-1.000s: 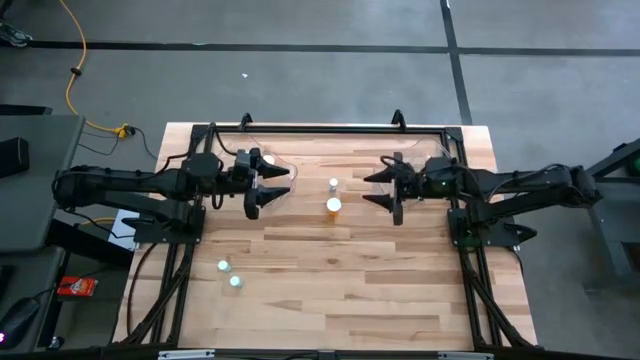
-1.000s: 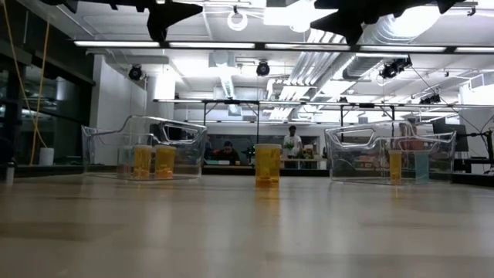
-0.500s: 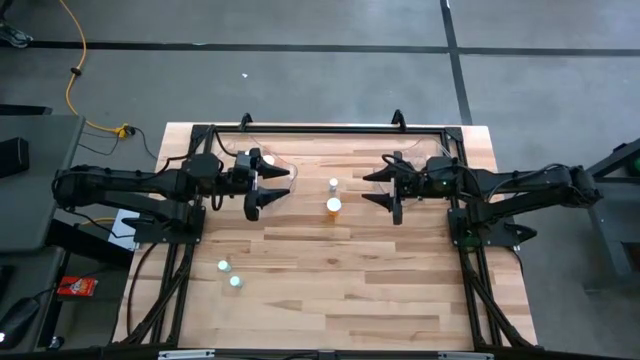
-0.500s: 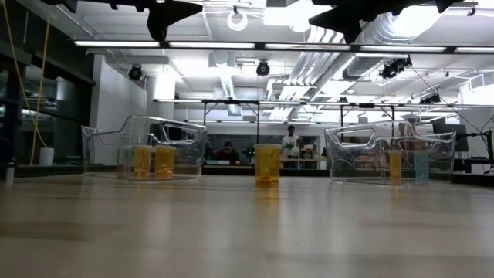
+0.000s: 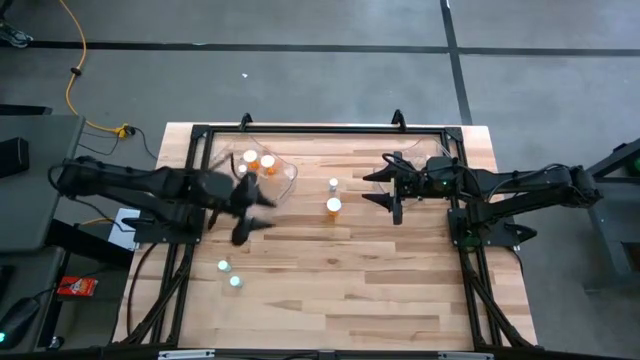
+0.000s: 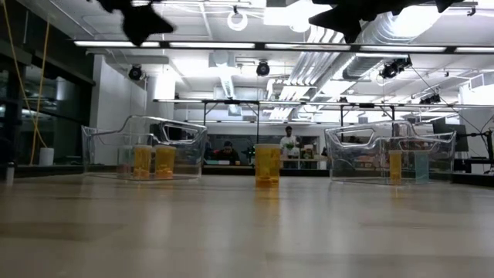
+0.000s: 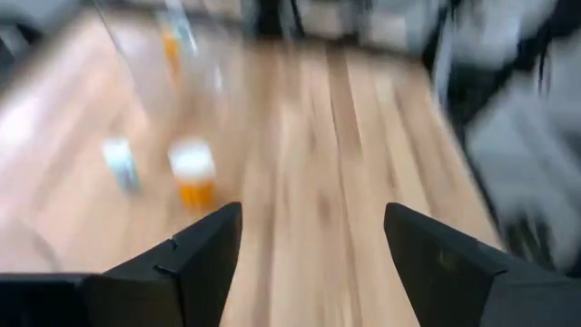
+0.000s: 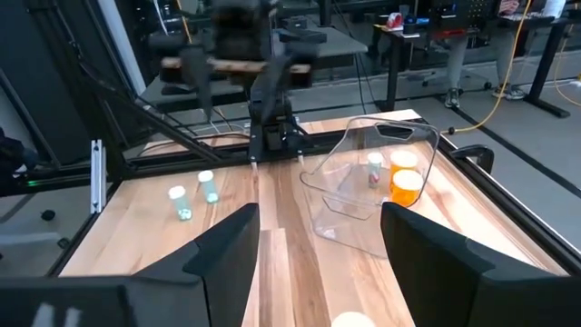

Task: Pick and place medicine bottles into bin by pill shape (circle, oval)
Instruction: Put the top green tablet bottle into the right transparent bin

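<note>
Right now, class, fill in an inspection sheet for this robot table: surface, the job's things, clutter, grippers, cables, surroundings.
Surface: wooden table, two bottles in the middle.
Job's things: orange bottle and a small pale bottle standing mid-table; two pale bottles near the left front; left bin holds orange bottles; right bin holds at least one orange bottle.
Clutter: nothing seen on the table.
Grippers: left gripper open, in the air just in front of the left bin; right gripper open, in the air right of the middle bottles.
Cables: yellow cable on the floor, off the table.
Surroundings: grey floor; people far behind in the low view.
</note>
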Available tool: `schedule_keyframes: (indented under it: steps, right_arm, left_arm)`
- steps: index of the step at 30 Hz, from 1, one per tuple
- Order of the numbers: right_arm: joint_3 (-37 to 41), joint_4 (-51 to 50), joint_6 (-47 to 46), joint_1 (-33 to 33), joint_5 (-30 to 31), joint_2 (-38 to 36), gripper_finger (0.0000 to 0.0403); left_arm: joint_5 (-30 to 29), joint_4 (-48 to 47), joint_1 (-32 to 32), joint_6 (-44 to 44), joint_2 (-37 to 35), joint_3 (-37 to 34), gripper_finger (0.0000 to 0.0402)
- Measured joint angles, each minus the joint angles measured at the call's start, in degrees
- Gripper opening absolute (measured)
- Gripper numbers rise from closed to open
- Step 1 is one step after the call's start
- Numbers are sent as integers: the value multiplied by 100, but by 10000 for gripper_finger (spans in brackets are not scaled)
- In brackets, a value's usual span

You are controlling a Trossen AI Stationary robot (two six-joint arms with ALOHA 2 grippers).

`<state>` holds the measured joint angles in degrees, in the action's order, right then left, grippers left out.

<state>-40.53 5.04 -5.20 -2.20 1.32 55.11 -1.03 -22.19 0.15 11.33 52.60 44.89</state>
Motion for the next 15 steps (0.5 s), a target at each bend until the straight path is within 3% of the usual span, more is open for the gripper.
schedule_keyframes:
  steps: [3,7,15]
  right_arm:
    - [0,0,-32,0,0,0,225]
    - [0,-2,-32,-2,0,0,225]
    - [0,-3,-33,-2,43,0,225]
  left_arm:
    - [-101,-1477,-703,124,4,343,241]
    - [-117,-2694,-1750,532,6,377,221]
    - [-122,-3487,-3240,1509,53,-19,214]
